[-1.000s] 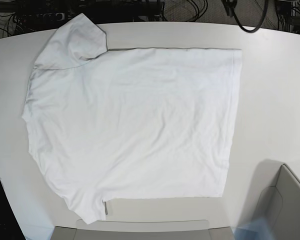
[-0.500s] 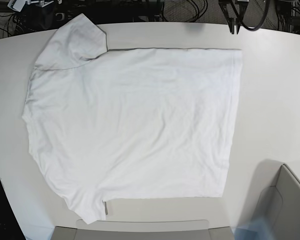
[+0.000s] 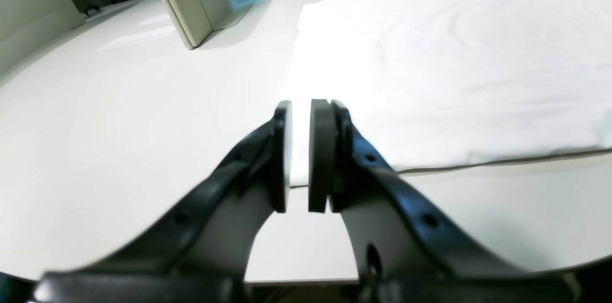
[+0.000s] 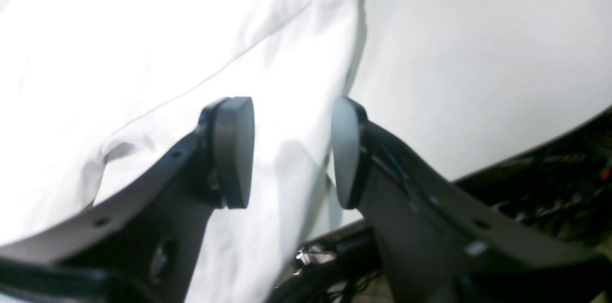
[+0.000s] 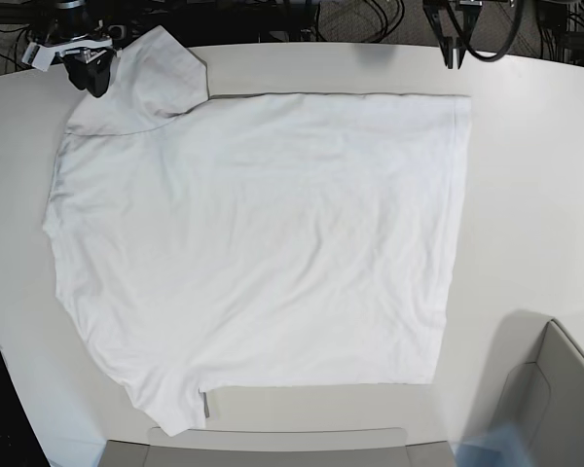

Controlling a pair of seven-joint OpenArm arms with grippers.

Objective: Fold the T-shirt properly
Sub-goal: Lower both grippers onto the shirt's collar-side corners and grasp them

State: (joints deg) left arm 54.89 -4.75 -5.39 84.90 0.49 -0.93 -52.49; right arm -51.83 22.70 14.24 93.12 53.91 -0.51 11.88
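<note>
Currently the left gripper (image 3: pixel 300 156) shows its pads parallel with only a narrow slit between them and nothing caught there; it hangs above bare tabletop (image 3: pixel 119 140), pointed at the hemmed corner of the T-shirt (image 3: pixel 454 69). The right gripper (image 4: pixel 291 152) stands with its jaws clearly apart, straddling the edge of a sleeve from above — cloth lies below the gap, but no pad presses it.

Change since a second ago: the base view then showed no arm over the table. Now the right gripper (image 5: pixel 90 70) has come in at the far left corner beside the upper sleeve, and the left gripper (image 5: pixel 455 44) sits beyond the far edge near the hem corner.

The T-shirt (image 5: pixel 263 243) has not shifted — it lies flat and spread across the tabletop (image 5: pixel 535 195), sleeves to the view's left, hem to the right.

Assessment: no fold has been made. Both arms appear to be staging for a first grasp along the far edge; the left jaws probably need to part further before taking cloth.
</note>
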